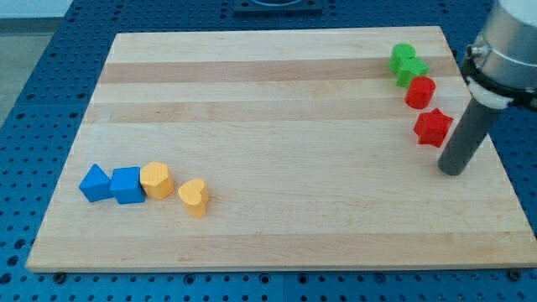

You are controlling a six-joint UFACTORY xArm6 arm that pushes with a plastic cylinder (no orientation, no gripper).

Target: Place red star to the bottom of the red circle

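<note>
The red star (pixel 433 127) lies near the view's right edge of the wooden board (pixel 277 101). The red circle (pixel 419 91) sits just above it, slightly to the left, with a small gap between them. My tip (pixel 451 172) rests on the board below and a little to the right of the red star, close to it but apart from it.
Two green blocks (pixel 406 64) sit together above the red circle, at the view's top right. At the bottom left stand a blue triangle-like block (pixel 96 183), a blue cube (pixel 127 184), a yellow hexagon-like block (pixel 157 179) and a yellow heart (pixel 194 197).
</note>
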